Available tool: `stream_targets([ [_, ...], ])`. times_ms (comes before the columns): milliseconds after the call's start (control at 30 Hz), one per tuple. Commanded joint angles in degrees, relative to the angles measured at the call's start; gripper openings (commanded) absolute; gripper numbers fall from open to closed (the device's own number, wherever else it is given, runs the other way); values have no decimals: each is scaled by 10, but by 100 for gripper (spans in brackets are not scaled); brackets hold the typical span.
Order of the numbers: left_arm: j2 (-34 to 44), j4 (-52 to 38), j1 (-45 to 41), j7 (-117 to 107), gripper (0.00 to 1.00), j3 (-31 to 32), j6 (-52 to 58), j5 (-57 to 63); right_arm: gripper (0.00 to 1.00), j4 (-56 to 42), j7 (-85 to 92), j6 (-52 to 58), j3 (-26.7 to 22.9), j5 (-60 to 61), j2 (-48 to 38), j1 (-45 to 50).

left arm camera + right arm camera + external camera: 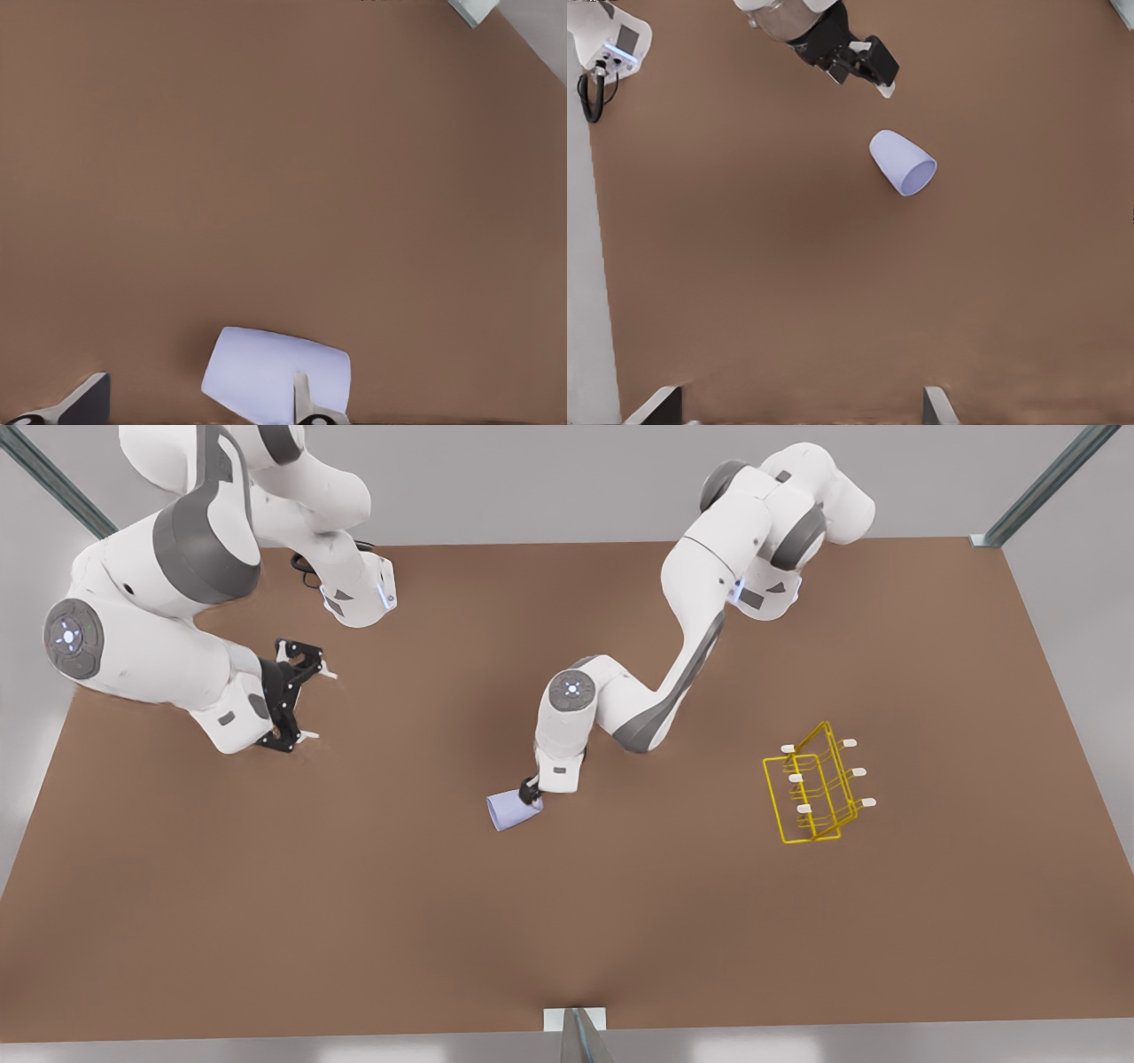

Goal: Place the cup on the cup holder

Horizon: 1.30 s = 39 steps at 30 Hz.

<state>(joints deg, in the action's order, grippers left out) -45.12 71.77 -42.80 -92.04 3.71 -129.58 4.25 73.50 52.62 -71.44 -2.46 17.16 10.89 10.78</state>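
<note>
Brown matte bench (pixel 354 921) w/ grey surround, metal frame struts at the corners.

Left tool (pixel 532 791) is low near mid-bench, right at the cup (pixel 514 811). In the left wrist view the fingers (pixel 306 398) are spread wide, one on either side of the frame, w/ the cup (pixel 266 376) lying between them; one finger overlaps the cup's side, the other (pixel 84 400) is well apart from it. Not clamped on it. Whether the near finger actually touches the cup: can't tell.

The cup is lavender-blue, tapered, no handle, lying on its side on the bench. In the right wrist view its open mouth (pixel 920 177) faces away from the left tool (pixel 868 71), narrow base toward it, w/ a small gap seen between tool tip and cup.

Right tool (pixel 297 698) hangs over the bench on the front view's left, well apart from the cup, fingers wide open, holding nothing; its two fingertips (pixel 660 407) show at the frame edge in its own wrist view. This arm waits.

Cup holder (pixel 815 788) is a yellow thin-wire rack w/ six white-tipped prongs, standing on the bench toward the front view's right, well apart from cup & both tools. Bare bench between cup & rack; nothing stands in the way.
</note>
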Motion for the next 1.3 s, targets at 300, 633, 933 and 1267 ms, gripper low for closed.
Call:
stream_targets([
  [300, -30, -26, 50, -1004, 100, -5, -4, -7, 100, 2, -856, 71, -1, -144, -16, 30],
  [633, -67, -14, 13, -804, 100, 15, -72, 3, 100, 2, -846, 70, -3, -146, -10, 16],
  [933, -108, -51, 29, -810, 100, 35, -162, -14, 100, 2, -846, 68, -1, -143, 3, 19],
  [1267, -128, -41, 18, -805, 100, 51, -180, -29, 100, -8, -762, 68, -2, -150, 21, 18],
])
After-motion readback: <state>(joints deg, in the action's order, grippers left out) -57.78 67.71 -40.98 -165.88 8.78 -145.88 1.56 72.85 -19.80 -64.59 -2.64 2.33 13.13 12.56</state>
